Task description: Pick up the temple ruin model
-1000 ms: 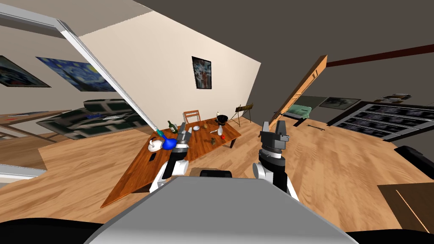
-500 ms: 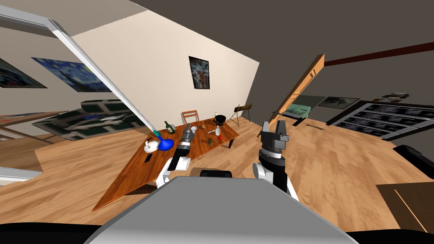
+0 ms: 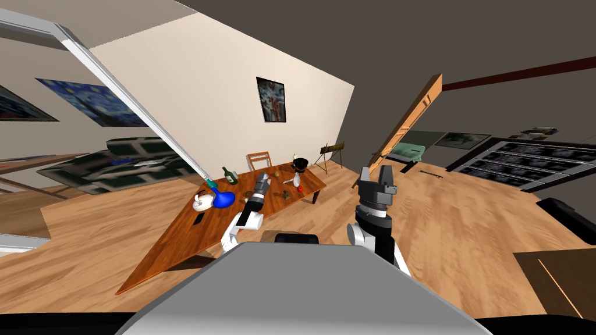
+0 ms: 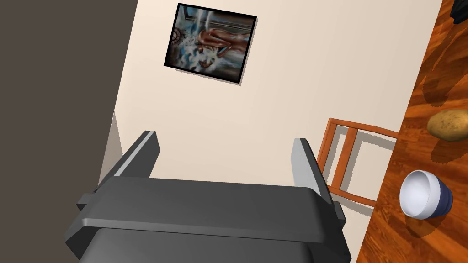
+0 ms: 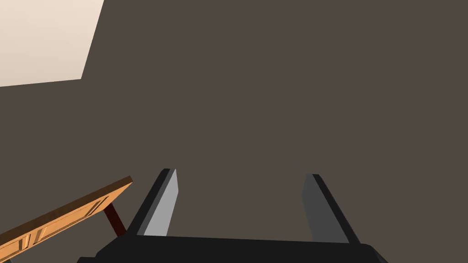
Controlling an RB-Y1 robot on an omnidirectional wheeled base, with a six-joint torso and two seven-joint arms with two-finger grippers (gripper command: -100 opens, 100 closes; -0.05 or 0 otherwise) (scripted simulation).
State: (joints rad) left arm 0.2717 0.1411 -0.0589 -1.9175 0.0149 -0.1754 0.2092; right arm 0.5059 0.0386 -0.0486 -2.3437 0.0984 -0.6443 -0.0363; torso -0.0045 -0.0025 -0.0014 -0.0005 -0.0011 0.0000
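Head view first, Inspector: where is the temple ruin model (image 3: 284, 195)?

Inspector: On the long wooden table (image 3: 174, 250), toward its far end. It reads as a small dark brownish lump, too small for detail. A small red item (image 3: 300, 189) lies just right of it, and a white skittle-shaped piece (image 3: 298, 180) stands just beyond that.

Clerk: And the left gripper (image 3: 263, 177)?

Inspector: Held over the table, left of the model and not touching it. Left wrist view confirms its fingers (image 4: 304, 160) are spread wide with nothing between them, pointing toward the cream wall (image 4: 297, 91). To one side of them a white bowl with a blue outside (image 4: 425, 194) and a potato (image 4: 450, 124) sit on the table, with a wooden chair (image 4: 352, 164) at the table's far edge.

Clerk: And the right gripper (image 3: 377, 173)?

Inspector: Raised to the right of the table, over the wooden floor (image 3: 465, 232), well apart from the model. Right wrist view shows its blades parted, nothing held.

Clerk: Other items on the table?

Inspector: Left side: a white teapot (image 3: 202, 202) just beside a blue vase (image 3: 224, 199), a green bottle (image 3: 229, 174) farther back, a flat black item (image 3: 198, 219) nearer. Far end: a black pot (image 3: 301, 165).
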